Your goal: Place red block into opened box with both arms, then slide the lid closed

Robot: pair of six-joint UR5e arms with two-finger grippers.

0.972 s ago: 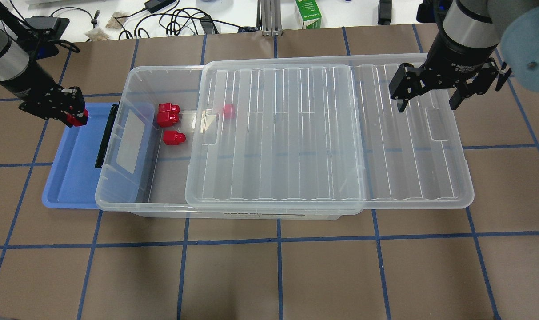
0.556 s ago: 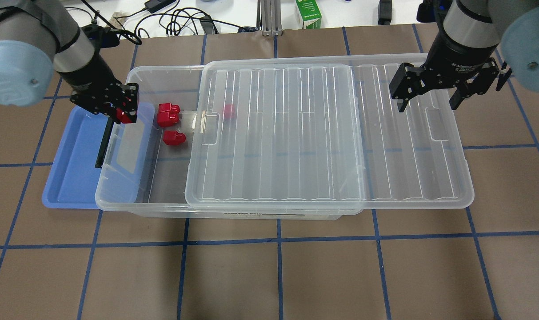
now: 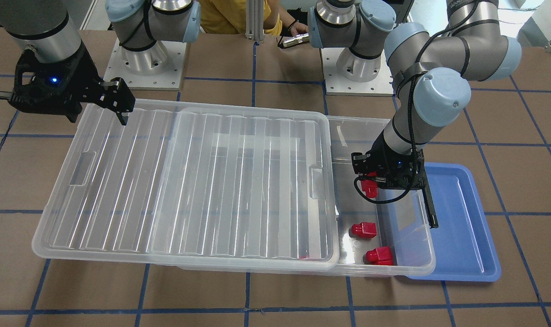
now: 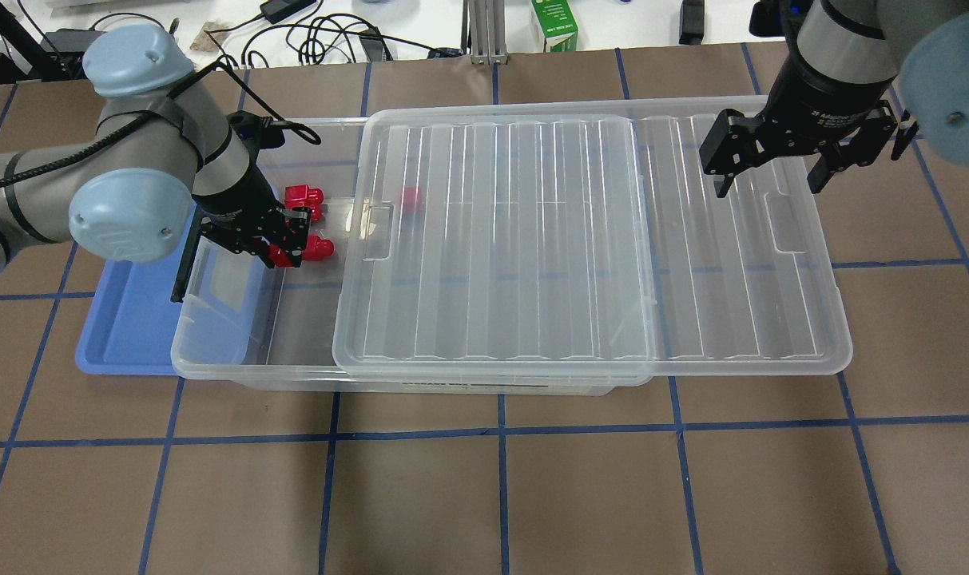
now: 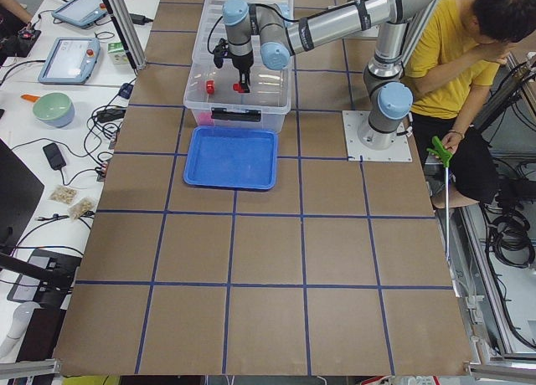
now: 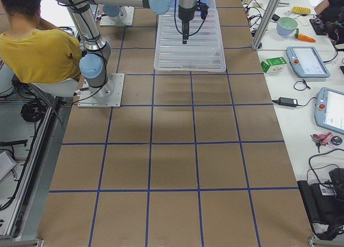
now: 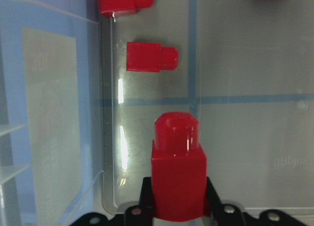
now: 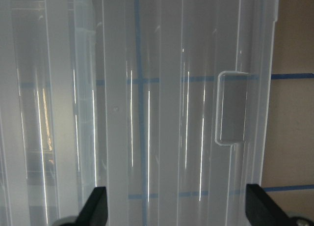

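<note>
The box [image 4: 292, 319] is clear glossy plastic, same for the ribbed lid [image 4: 532, 239] on it, glare streaks everywhere. The red block [image 7: 177, 182] looks like smooth shiny plastic. The tray [image 4: 125, 319] beside the box is smooth blue plastic, and the surface [image 4: 532, 495] under it is dull brown paper.

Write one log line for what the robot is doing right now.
left gripper: shut on red block, over box opening | right gripper: open, above lid | lid: partly open

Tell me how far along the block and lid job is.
Done: loose red blocks lie in the box. In hand: the left gripper holds a red block above the box's open end. Left: release it, then slide the lid shut; the open right gripper hovers over it.
</note>
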